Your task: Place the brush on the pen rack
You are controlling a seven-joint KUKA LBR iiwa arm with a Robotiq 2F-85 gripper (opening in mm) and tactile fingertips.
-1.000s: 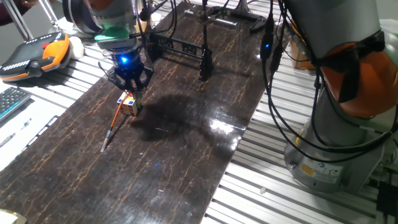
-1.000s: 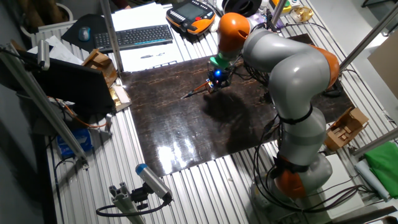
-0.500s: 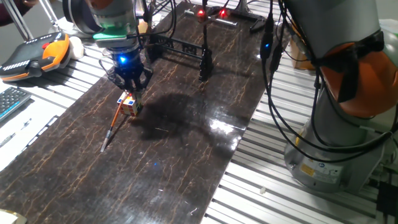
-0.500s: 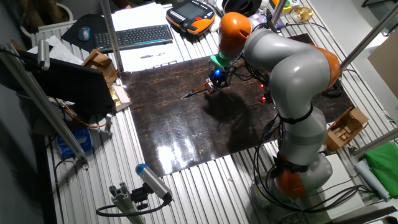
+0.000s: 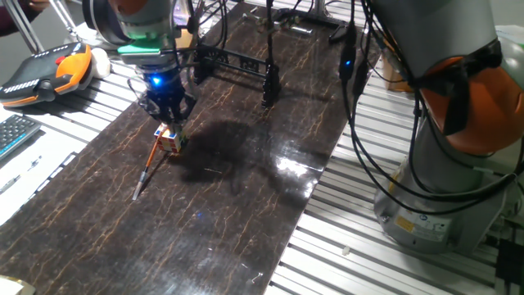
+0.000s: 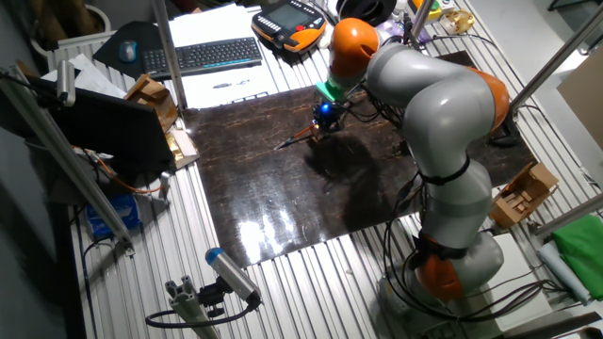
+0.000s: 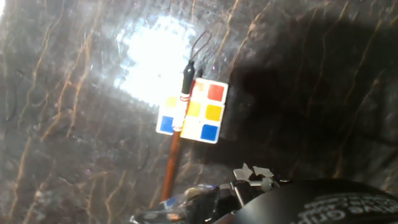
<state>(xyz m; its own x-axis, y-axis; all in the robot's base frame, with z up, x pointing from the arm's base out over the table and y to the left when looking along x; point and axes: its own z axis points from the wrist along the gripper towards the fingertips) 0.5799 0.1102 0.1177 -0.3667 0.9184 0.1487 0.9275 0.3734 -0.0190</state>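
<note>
The brush (image 5: 150, 168) slants down to the dark marble-patterned mat (image 5: 246, 197), its orange shaft running from the multicoloured cube (image 5: 171, 139) toward the near left. In the hand view the brush (image 7: 173, 155) has its dark end jutting past the cube's (image 7: 202, 112) edge. My gripper (image 5: 168, 117) hovers just above the cube and the brush's upper end, fingers spread and holding nothing. The pen rack (image 5: 233, 59), a low black frame, stands at the far end of the mat, behind the gripper. From the other fixed view the gripper (image 6: 320, 122) sits right of the brush (image 6: 294, 139).
A taller black pole stand (image 5: 268, 78) rises just right of the rack. An orange teach pendant (image 5: 49, 70) and a keyboard (image 6: 203, 55) lie off the mat's left side. The robot's base (image 5: 442, 164) and hanging cables (image 5: 356, 123) fill the right.
The gripper has stayed almost in place above the cube. Brush and cube have not moved.
</note>
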